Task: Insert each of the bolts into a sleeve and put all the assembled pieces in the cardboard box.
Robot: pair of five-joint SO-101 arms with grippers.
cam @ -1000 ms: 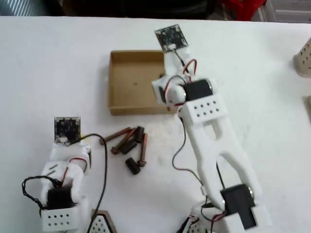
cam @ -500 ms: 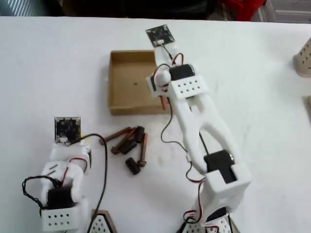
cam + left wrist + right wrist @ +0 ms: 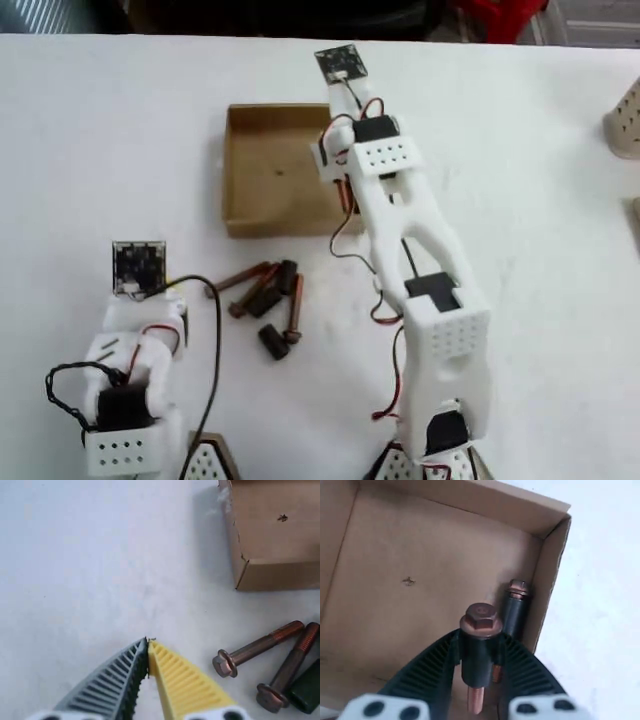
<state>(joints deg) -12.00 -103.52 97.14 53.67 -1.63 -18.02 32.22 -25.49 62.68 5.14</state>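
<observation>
The cardboard box (image 3: pixel 262 212) (image 3: pixel 420 560) (image 3: pixel 280 575) sits at the table's middle back. My right gripper (image 3: pixel 480 652) (image 3: pixel 346 192) hangs over the box's right side, shut on a copper bolt seated in a black sleeve (image 3: pixel 479 645), head up. Another assembled bolt and sleeve (image 3: pixel 516 607) lies inside against the box's right wall. Loose bolts (image 3: pixel 262 285) (image 3: pixel 257 647) and black sleeves (image 3: pixel 272 342) lie in front of the box. My left gripper (image 3: pixel 147 645) rests shut and empty at the front left, short of the bolts.
A beige perforated object (image 3: pixel 625 120) stands at the right edge. A black cable (image 3: pixel 215 340) runs from the left arm past the bolt pile. Bare white table lies left of the box and along the right side.
The right arm has stretched forward, bringing the held bolt and sleeve from the box's front right corner to over its right side. The left arm has stayed still.
</observation>
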